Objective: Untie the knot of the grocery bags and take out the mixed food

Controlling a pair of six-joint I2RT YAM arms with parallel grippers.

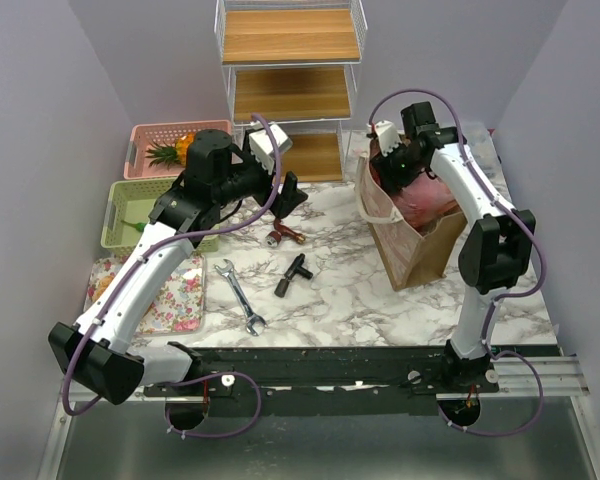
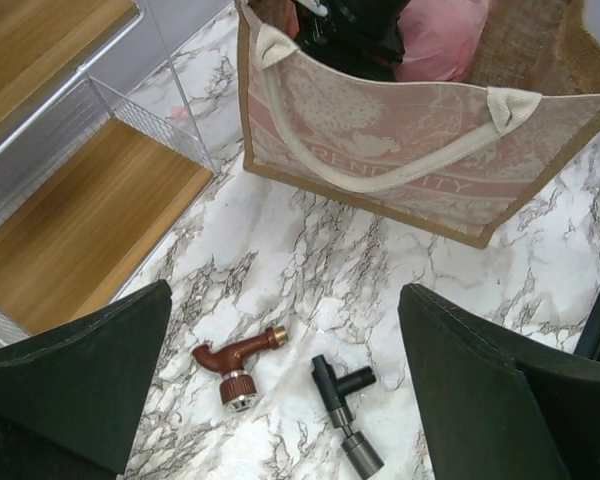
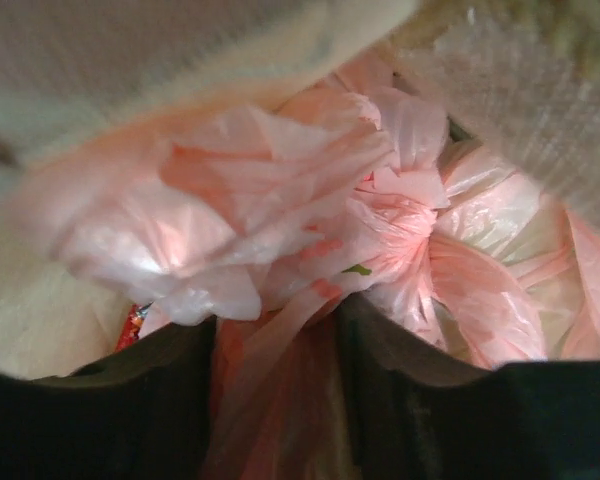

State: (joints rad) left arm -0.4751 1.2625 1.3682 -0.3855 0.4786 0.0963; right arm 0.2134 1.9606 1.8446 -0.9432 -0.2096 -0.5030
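Marble tabletop (image 1: pixel 350 290), stiff brown bag (image 1: pixel 425 255). Inside, right fingers (image 3: pixel 430 420) pinch the flimsy, slippery pink bag (image 3: pixel 230 200) beside its knot (image 3: pixel 395 225), likely the best hold; left fingers (image 2: pixel 70 380) spread wide, empty.

From above, the brown fabric bag (image 1: pixel 425 250) hides most of the pink plastic bag (image 1: pixel 430 197) inside it. The fingertips of the right gripper (image 1: pixel 395 175) are lost in its mouth. Inside it, crinkled plastic veils the contents. Only a red sliver (image 3: pixel 130 325) and a green fleck (image 3: pixel 358 269) show, too small to identify. Its near wall is a pale blur. The left wrist view crops its top and right side.
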